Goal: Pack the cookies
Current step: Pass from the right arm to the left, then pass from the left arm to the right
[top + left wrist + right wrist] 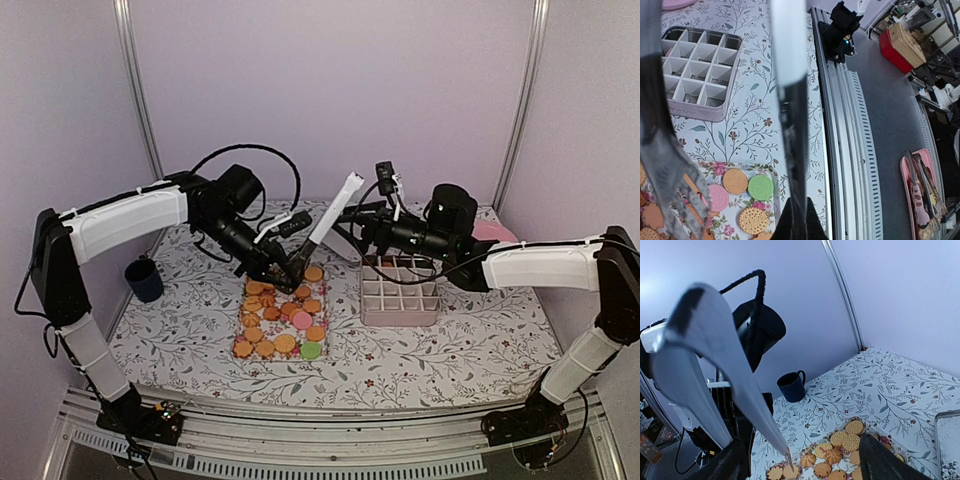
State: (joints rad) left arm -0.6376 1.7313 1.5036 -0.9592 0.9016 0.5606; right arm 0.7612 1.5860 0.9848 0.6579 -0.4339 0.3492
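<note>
The cookies [282,322] lie loose on a flowered tray [244,318] at the centre of the overhead view, with a pink divided box [400,300] just to its right. At the tray's upper edge the left gripper [290,268] is clamped tight on the tongs [332,212]. The right gripper [352,228] stands wide open beside their white handle, holding nothing. The step looks like readying the tongs. Next, the right gripper must close on their white handle.
</note>
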